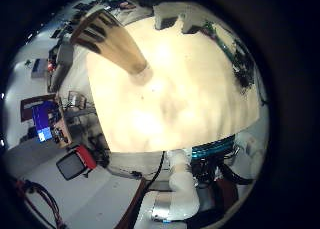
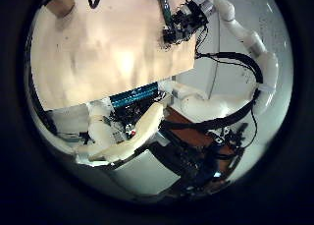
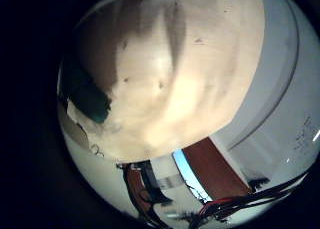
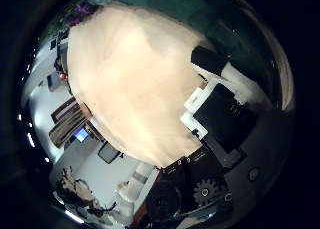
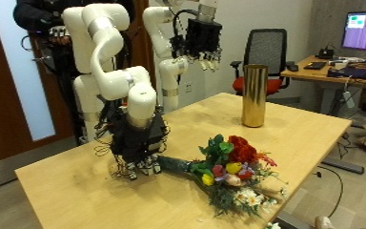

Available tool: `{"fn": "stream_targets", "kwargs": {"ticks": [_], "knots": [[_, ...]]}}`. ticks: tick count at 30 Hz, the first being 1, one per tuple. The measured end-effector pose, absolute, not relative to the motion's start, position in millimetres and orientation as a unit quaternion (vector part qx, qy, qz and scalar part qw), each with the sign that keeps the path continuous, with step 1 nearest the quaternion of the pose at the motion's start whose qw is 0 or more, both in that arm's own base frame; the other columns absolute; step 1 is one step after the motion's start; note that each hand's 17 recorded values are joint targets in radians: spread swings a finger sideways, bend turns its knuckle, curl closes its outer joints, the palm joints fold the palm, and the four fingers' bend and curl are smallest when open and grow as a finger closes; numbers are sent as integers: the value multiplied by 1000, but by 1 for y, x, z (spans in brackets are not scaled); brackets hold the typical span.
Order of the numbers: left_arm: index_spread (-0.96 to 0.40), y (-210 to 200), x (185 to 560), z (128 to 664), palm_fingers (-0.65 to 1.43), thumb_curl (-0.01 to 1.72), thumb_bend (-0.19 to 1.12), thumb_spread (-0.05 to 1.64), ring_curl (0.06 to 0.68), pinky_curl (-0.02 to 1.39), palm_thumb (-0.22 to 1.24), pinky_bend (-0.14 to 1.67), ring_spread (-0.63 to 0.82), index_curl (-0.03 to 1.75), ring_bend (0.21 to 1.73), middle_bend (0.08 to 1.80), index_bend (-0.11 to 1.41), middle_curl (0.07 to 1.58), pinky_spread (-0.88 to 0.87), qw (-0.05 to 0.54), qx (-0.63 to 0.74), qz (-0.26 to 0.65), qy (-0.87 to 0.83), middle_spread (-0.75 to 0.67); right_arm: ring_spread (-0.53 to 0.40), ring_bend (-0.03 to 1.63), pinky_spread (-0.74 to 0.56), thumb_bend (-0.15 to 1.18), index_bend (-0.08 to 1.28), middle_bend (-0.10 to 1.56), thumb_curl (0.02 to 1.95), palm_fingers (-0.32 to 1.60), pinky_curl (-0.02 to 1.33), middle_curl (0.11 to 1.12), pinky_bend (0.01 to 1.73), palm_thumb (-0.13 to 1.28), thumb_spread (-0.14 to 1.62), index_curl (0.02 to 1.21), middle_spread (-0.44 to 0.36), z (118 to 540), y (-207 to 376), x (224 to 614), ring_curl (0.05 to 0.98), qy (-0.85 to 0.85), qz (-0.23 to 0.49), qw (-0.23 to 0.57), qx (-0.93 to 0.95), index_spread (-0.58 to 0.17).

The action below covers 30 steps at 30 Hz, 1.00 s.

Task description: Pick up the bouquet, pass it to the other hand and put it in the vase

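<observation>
the bouquet (image 5: 232, 176) lies flat on the wooden counter (image 5: 69, 176), near its front edge, with red, yellow and white blooms fanned out toward the counter's corner and the wrapped stems pointing back toward the right hand (image 5: 136, 157). that hand hangs low just over the counter, fingers pointing down and only loosely bent, holding nothing; its fingertips sit right beside the stem end, and i cannot tell whether they touch it. the tall gold vase (image 5: 253, 95) stands upright further back on the counter, well apart from the bouquet. the left hand (image 5: 205, 43) is raised high above the far side of the counter, fingers relaxed and hanging down, empty.

in the left little finger side palm view the vase (image 1: 113, 42) stands on the pale counter (image 1: 190, 89) far below. the right thumb side palm view shows bare counter (image 4: 130, 89) close under the palm, with the hand's own black fingers (image 4: 228, 114) at the edge.
</observation>
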<state>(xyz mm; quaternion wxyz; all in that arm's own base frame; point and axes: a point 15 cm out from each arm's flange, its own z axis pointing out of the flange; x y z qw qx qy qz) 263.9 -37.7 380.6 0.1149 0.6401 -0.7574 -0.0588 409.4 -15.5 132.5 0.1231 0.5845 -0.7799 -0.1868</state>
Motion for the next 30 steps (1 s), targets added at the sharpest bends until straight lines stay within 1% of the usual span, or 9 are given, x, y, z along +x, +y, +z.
{"fn": "stream_targets", "kwargs": {"ticks": [1, 2, 5, 7, 11, 16, 19, 22, 30], "knots": [[144, -38, 264, 381, 207, 302, -28, 963, 197, 286, 339, 195, 510, 387, 436, 183, 187, 287, 493, 115, 640, -59, -758, 352, -336, 1070, -544, -32, 239, 733, 553, 1109, 127, 638, 1123, 909, 782, 564, -276, 133, -16, 409, 401, -780, -187, 124, 585, -363], [148, -38, 264, 382, 206, 302, -28, 963, 196, 287, 339, 196, 511, 387, 432, 184, 188, 287, 494, 114, 640, -58, -758, 352, -330, 1104, -528, -26, 379, 799, 558, 1243, 168, 678, 1155, 918, 771, 642, -296, 133, -16, 409, 432, -780, -186, 124, 585, -404], [149, -38, 264, 384, 207, 302, -28, 963, 195, 288, 339, 195, 511, 386, 431, 185, 187, 285, 494, 113, 640, -57, -758, 357, -313, 1152, -480, -21, 500, 886, 563, 1273, 232, 731, 1231, 937, 778, 727, -304, 138, -18, 412, 467, -780, -180, 122, 587, -436], [144, -38, 263, 384, 206, 302, -28, 963, 197, 288, 339, 195, 510, 387, 436, 184, 185, 285, 494, 113, 640, -58, -758, 354, -281, 1268, -384, -16, 679, 986, 562, 1230, 319, 811, 1365, 970, 830, 851, -305, 143, -18, 417, 526, -782, -174, 115, 588, -451], [142, -38, 261, 383, 205, 302, -28, 963, 196, 290, 339, 195, 510, 388, 433, 183, 188, 282, 494, 114, 640, -57, -758, 355, -259, 1341, -294, 0, 821, 1092, 575, 1134, 404, 895, 1488, 1034, 858, 967, -296, 164, -21, 426, 584, -788, -152, 92, 589, -441], [143, -37, 260, 382, 210, 302, -28, 963, 196, 287, 339, 193, 512, 387, 441, 186, 187, 283, 494, 114, 640, -58, -757, 354, -238, 1384, -221, 12, 891, 1174, 625, 1092, 478, 943, 1543, 1151, 895, 1053, -258, 203, -37, 452, 637, -805, -96, 23, 586, -413], [143, -38, 262, 382, 211, 302, -28, 963, 194, 288, 339, 197, 515, 387, 445, 183, 186, 281, 493, 113, 641, -57, -757, 354, -224, 1403, -203, 5, 909, 1199, 653, 1097, 509, 948, 1532, 1184, 920, 1079, -231, 228, -61, 454, 655, -817, -75, -3, 572, -395], [143, -36, 264, 381, 212, 302, -28, 963, 193, 289, 339, 196, 516, 386, 445, 185, 186, 281, 489, 112, 641, -56, -757, 354, -218, 1410, -190, 13, 920, 1213, 682, 1093, 534, 947, 1516, 1231, 925, 1095, -214, 255, -62, 452, 665, -814, -63, -27, 576, -381], [142, -27, 274, 383, 231, 299, -28, 965, 190, 288, 334, 193, 500, 383, 445, 192, 186, 291, 480, 108, 656, -37, -746, 338, -208, 1426, -186, 12, 929, 1243, 785, 1091, 595, 943, 1455, 1234, 787, 1117, -189, 328, -42, 433, 677, -785, -87, -122, 601, -356]]}}
